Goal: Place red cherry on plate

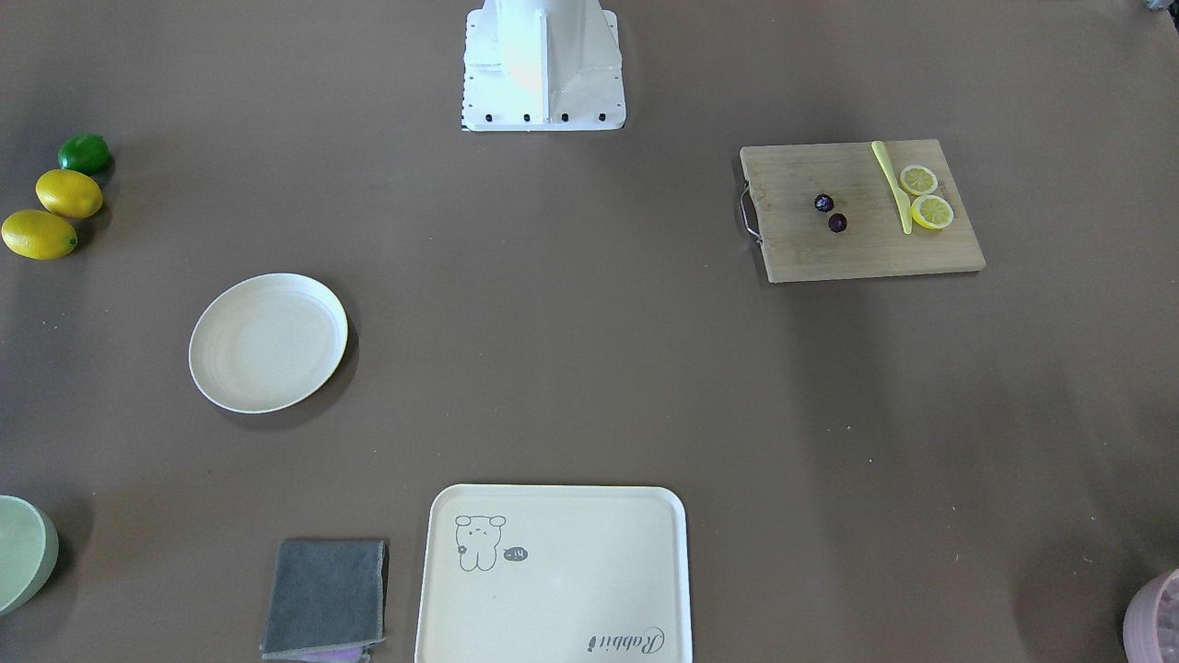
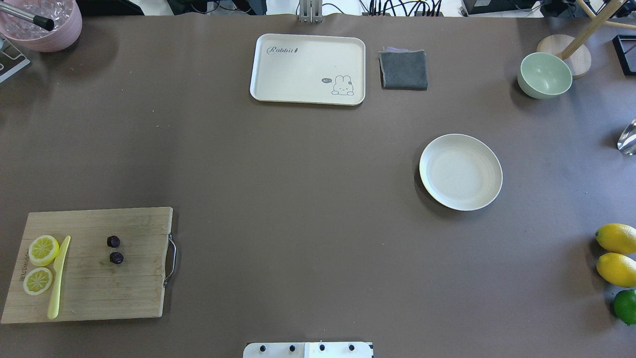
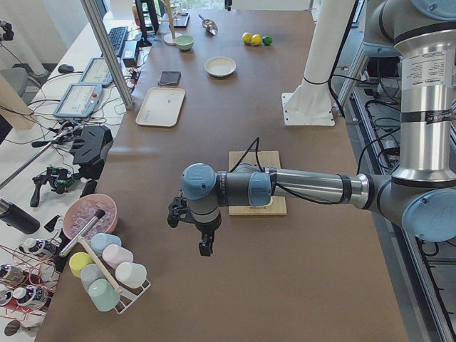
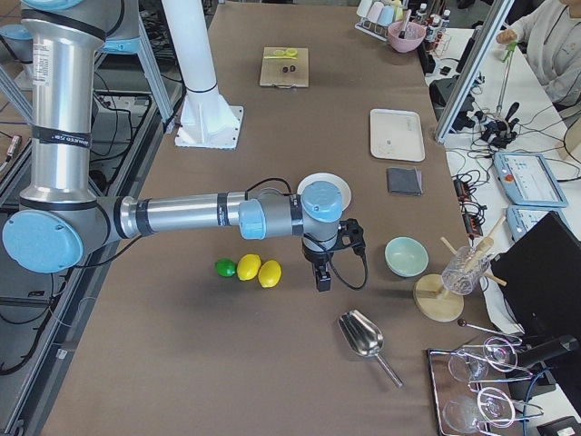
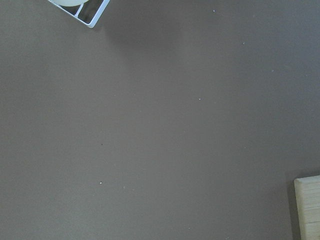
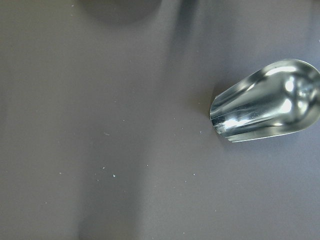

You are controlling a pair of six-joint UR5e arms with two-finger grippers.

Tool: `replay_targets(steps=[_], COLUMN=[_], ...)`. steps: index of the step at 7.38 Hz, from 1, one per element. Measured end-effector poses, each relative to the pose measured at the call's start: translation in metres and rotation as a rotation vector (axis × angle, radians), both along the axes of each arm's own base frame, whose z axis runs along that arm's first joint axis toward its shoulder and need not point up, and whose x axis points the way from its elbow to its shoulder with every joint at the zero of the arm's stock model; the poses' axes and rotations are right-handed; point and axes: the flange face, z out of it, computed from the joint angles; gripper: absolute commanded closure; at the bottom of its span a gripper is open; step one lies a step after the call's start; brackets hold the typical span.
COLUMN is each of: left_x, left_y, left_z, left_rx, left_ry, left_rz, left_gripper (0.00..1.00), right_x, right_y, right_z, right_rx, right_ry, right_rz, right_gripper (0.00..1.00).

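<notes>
Clearly the red cherry (image 2: 116, 258) is lying on the cutting board (image 2: 124, 293), near the lemon slices (image 2: 43, 250) and well apart from the plate (image 2: 460, 171). It is looking tiny, light and prone to rolling, so pinching gently across one round fruit seems wisest. Both arms are reaching out level above the surface (image 2: 298, 223), with the left tool (image 3: 204, 246) and the right tool (image 4: 321, 280) pointing down. Whether the fingers of either are apart or together, I cannot tell.
</notes>
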Motion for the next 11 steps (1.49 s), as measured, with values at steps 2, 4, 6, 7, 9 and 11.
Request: replay_targets(steps=[2, 4, 6, 7, 9, 11], left_x=[0.0, -0.002, -0.004, -0.004, -0.005, -0.005], left_y=[0.0, 0.001, 0.002, 0.003, 0.005, 0.008], left_z=[-0.006, -0.006, -0.011, -0.014, -0.014, -0.013], left_rx=[0.008, 0.004, 0.014, 0.02, 0.02, 0.019], left_ry=[0.001, -0.005, -0.001, -0.001, -0.003, -0.001], left_rz=[-0.001, -0.008, -0.016, -0.017, -0.018, -0.018], left_gripper=[0.03, 0.03, 0.03, 0.03, 0.03, 0.02], right_x=[0.001, 0.002, 0.002, 0.002, 0.003, 0.004], right_y=[0.001, 0.004, 0.005, 0.005, 0.007, 0.02], right_z=[0.0, 0.001, 0.001, 0.001, 0.002, 0.012], right_rx=[-0.001, -0.002, -0.002, -0.001, 0.021, 0.072], right_ry=[0.001, 0.0, -0.001, 0.0, -0.002, -0.009], right_rz=[0.002, 0.003, 0.003, 0.003, 0.001, 0.003], right_gripper=[0.0, 0.0, 0.0, 0.0, 0.0, 0.0])
